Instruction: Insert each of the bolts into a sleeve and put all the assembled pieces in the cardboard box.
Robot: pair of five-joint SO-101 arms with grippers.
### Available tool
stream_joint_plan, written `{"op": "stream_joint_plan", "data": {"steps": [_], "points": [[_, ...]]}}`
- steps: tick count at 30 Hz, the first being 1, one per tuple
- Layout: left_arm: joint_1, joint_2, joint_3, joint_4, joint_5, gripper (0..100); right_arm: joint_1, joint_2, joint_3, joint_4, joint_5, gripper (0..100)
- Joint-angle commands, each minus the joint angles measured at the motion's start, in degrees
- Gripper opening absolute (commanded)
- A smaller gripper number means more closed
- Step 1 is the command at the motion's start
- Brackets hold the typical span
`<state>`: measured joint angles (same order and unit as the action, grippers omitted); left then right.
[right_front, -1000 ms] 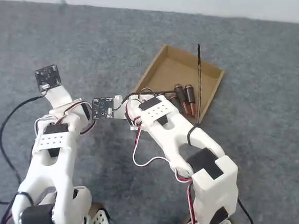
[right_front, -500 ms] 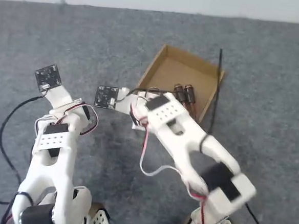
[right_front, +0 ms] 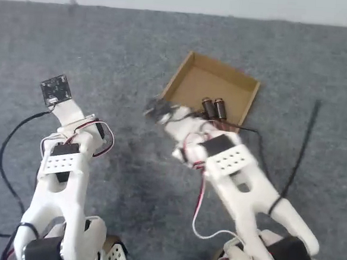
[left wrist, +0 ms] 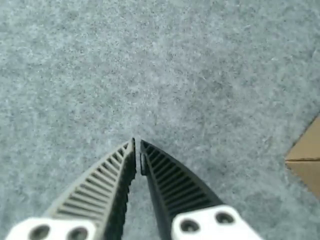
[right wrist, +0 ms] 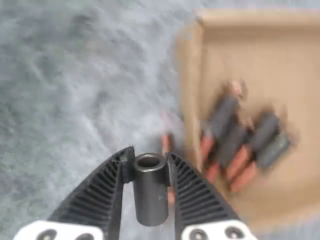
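Fixed overhead camera looks steeply down on the grey table (right_front: 108, 42) from the side where the arms (right_front: 63, 176) are mounted, taking in both and the cardboard box (right_front: 215, 85) beyond them. The left wrist camera looks along the left gripper (left wrist: 137, 145) at the table close below, catching a corner of the box (left wrist: 305, 160). The right wrist camera sights along the right gripper (right wrist: 149, 154) and its sleeve (right wrist: 151, 195), near the box (right wrist: 260, 60). Box and table appear in all three views.

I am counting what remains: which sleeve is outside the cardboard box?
The sleeve between the right gripper's jaws, its open bore visible; the other sleeves lie inside the cardboard box.
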<state>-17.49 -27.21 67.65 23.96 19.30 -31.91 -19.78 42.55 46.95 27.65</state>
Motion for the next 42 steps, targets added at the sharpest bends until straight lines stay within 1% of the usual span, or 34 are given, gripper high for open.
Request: {"op": "stream_joint_plan", "data": {"steps": [1,5,7,10,12,15,19,24,26,28,31,34,37,42], "points": [[0.35,0.00,-2.86,0.00,0.62,1,8.04,-4.44,-0.62,3.21,-8.26,0.6],[1.23,0.00,-2.51,-0.09,0.53,1,17.19,-4.62,-0.62,4.44,-16.97,0.6],[1.32,0.00,-2.15,-1.41,0.44,1,22.02,-4.44,-0.62,6.02,-19.60,0.6],[2.29,0.00,-0.75,-4.13,0.00,1,29.23,-4.18,1.41,7.34,-19.96,0.6],[3.69,-0.18,0.57,-5.80,-2.64,1,32.84,-4.18,5.71,4.00,-20.04,0.6],[5.98,-0.53,2.24,-6.86,-8.44,1,37.41,-4.18,12.66,-3.56,-19.78,0.6],[7.12,-0.62,2.15,-5.45,-14.77,1,41.80,-4.09,14.77,-5.67,-19.87,0.6],[7.03,-0.62,0.75,-4.04,-24.88,1,43.47,-1.63,14.59,-8.40,-19.96,0.6],[7.38,-0.62,-0.66,-0.62,-28.75,1,43.82,0.04,13.80,-9.19,-19.96,0.6],[8.79,-0.62,-3.38,5.27,-31.12,1,44.53,1.63,12.40,-8.92,-19.96,0.6],[14.59,-0.62,-7.87,15.12,-33.14,1,45.58,3.30,11.16,-8.84,-20.66,0.6],[23.30,-0.53,-10.86,21.63,-36.40,1,45.58,3.74,10.99,-8.84,-21.71,0.6],[31.82,-0.26,-12.97,24.44,-39.47,1,45.67,3.65,10.99,-8.92,-21.89,0.6],[42.46,0.00,-14.90,24.53,-46.33,1,45.67,3.82,10.99,-9.36,-21.89,0.6]]}}
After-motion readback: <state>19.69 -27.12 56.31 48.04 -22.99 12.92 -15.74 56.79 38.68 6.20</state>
